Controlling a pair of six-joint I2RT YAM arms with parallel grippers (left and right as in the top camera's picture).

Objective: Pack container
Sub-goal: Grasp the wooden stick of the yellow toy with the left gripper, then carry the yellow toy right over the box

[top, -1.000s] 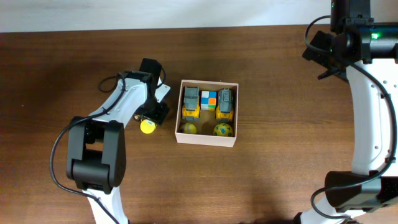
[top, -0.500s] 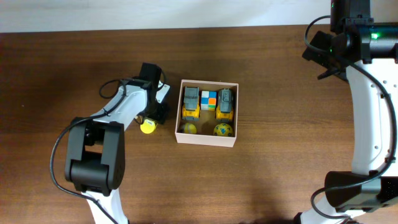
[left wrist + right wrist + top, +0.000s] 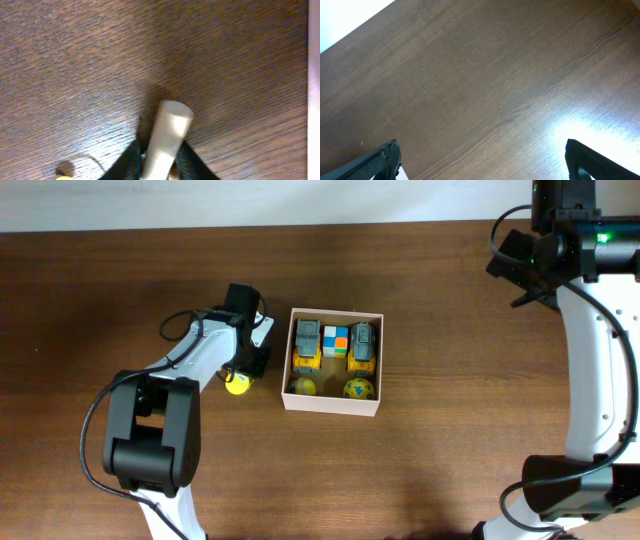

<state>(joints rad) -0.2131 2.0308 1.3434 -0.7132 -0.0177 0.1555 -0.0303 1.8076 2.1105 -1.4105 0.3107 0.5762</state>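
Observation:
The container (image 3: 331, 403) is a square box with white walls, right of my left gripper (image 3: 252, 361). Inside it lie two yellow-and-grey toy trucks (image 3: 307, 345), a coloured cube (image 3: 335, 342) and two yellow balls (image 3: 359, 388). In the left wrist view my left gripper (image 3: 159, 156) is closing on a white cylinder (image 3: 170, 124), which leans over the wood with a black finger (image 3: 131, 159) on each side. A small yellow ball (image 3: 237, 384) rests on the table just beside that gripper. My right gripper (image 3: 482, 161) stands open and high over bare wood at the far right.
The container's white wall (image 3: 315, 75) shows at the right edge of the left wrist view. The right arm (image 3: 590, 360) runs down the table's right side. A white wall edge lies behind the table.
The left jaws have closed in from wide open around the white cylinder, and the left gripper has edged slightly down toward the yellow ball. The right arm has not moved.

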